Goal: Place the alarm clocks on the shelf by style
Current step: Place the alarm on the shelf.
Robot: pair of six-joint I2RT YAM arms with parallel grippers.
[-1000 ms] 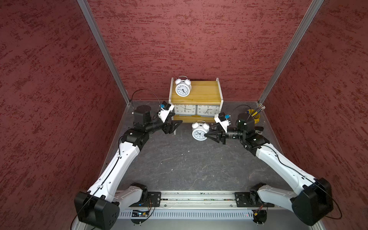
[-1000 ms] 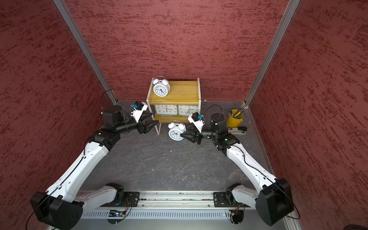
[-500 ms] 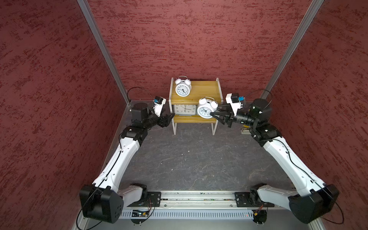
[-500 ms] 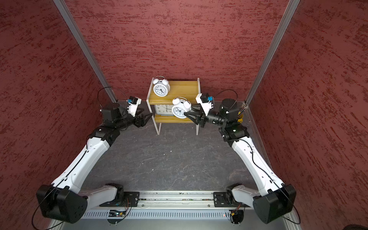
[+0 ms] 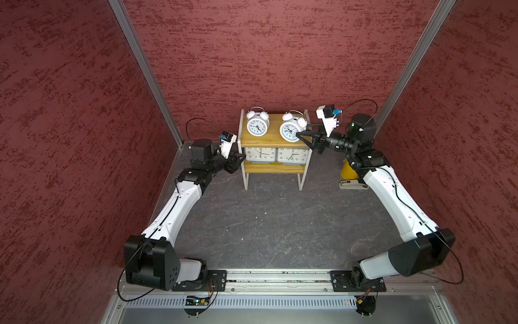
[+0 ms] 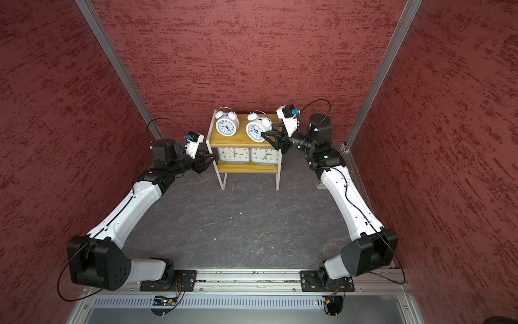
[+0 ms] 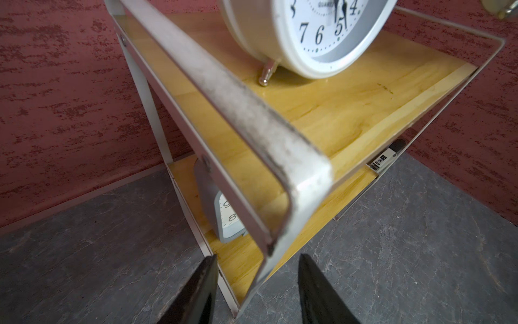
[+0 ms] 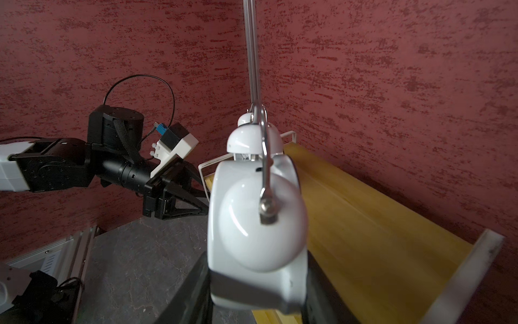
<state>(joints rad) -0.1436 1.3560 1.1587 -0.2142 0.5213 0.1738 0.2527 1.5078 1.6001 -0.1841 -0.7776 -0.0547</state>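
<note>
Twin-bell clock (image 5: 290, 130) sits clamped in your right gripper (image 5: 300, 134) at the top board of the shelf (image 5: 273, 167); your left gripper (image 7: 256, 256) stands part-open astride its frame leg.

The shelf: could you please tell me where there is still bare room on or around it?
Top board: left bell clock and right bell clock, in the right gripper, leave a narrow gap. Lower board: left grey clock and right grey clock fill it. Bare: the table before the shelf.
</note>
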